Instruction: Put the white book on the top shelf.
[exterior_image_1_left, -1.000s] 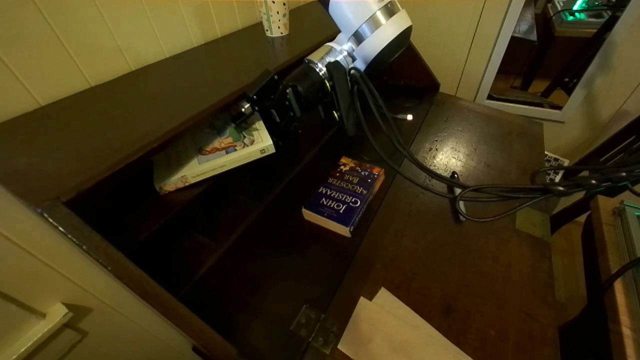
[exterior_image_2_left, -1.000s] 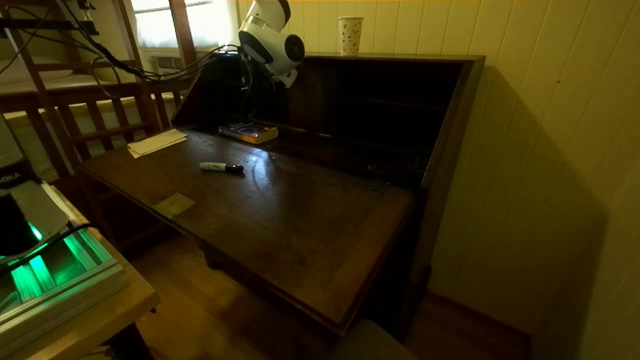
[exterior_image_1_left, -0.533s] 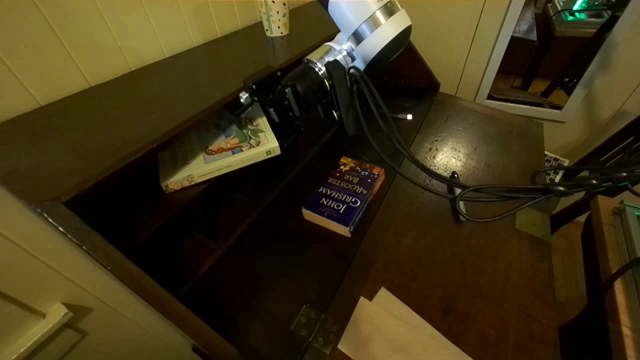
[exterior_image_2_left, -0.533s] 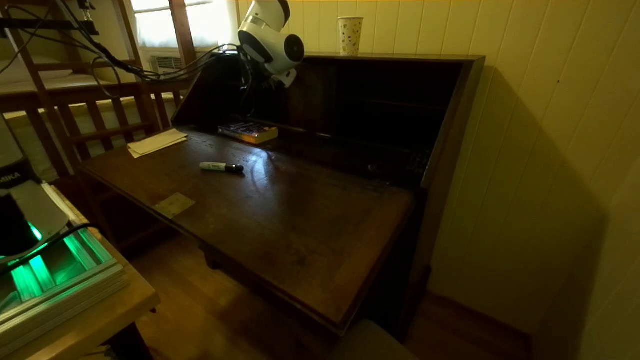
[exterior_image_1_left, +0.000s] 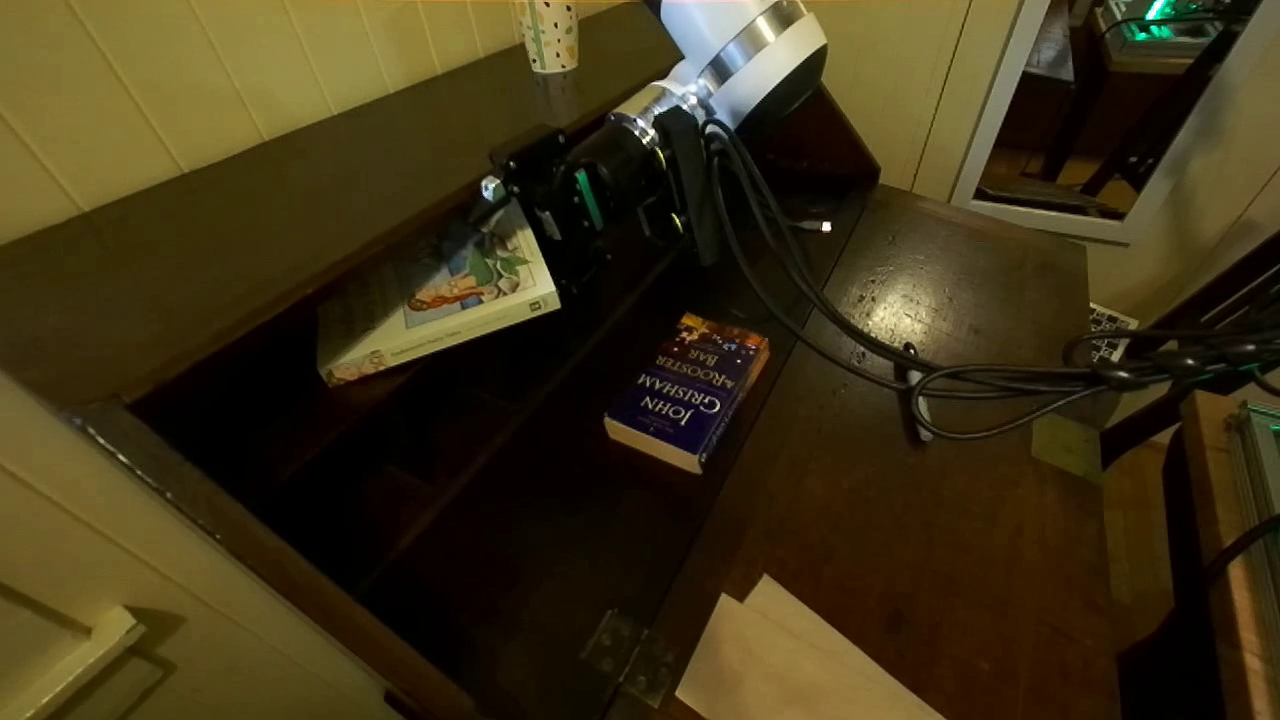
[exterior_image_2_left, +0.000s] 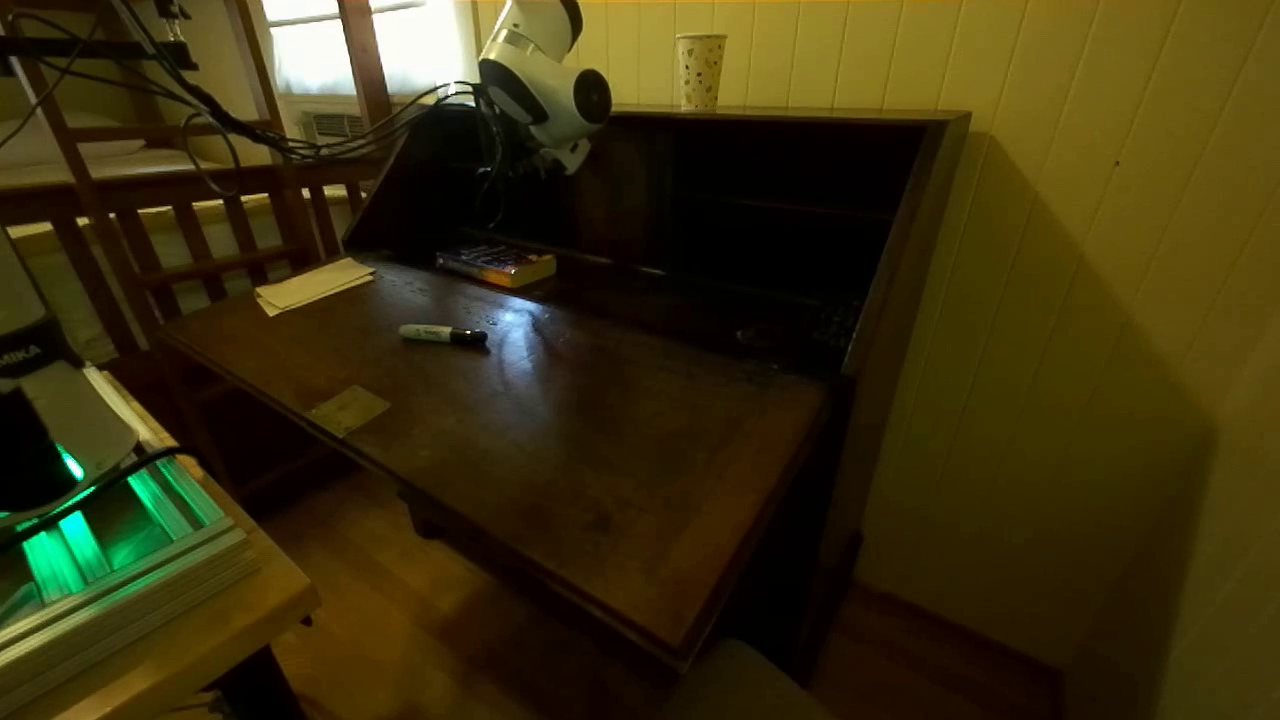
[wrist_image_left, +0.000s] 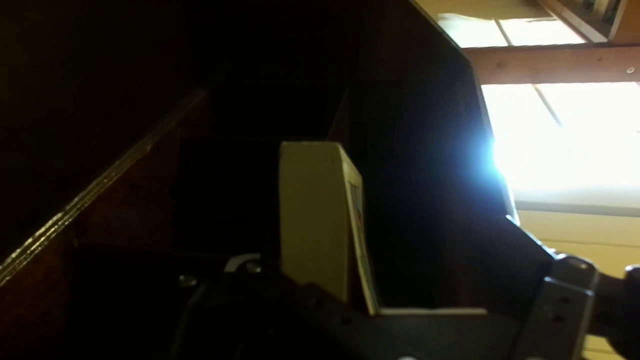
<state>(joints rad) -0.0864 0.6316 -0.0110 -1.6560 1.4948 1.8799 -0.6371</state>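
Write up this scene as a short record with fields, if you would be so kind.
white book: at the top shelf, cover showing, partly hidden under the top board; how far in is hard to tell
gripper: open, at one end of the white book, not clamping it
dark blue book: lying flat, apart from the white book
marker: on the desktop
pale paper: also on the desktop
cup: upright on the top board

We see one book (exterior_image_1_left: 450, 310) in the top shelf (exterior_image_1_left: 240, 400), beneath the board (exterior_image_1_left: 300, 200) on which a cup (exterior_image_1_left: 552, 40) stands. In both exterior views another book (exterior_image_1_left: 690, 395) lies on the desk (exterior_image_2_left: 600, 440); in an exterior view we find paper (exterior_image_2_left: 315, 286) left of that book and a marker (exterior_image_2_left: 443, 335) before it.
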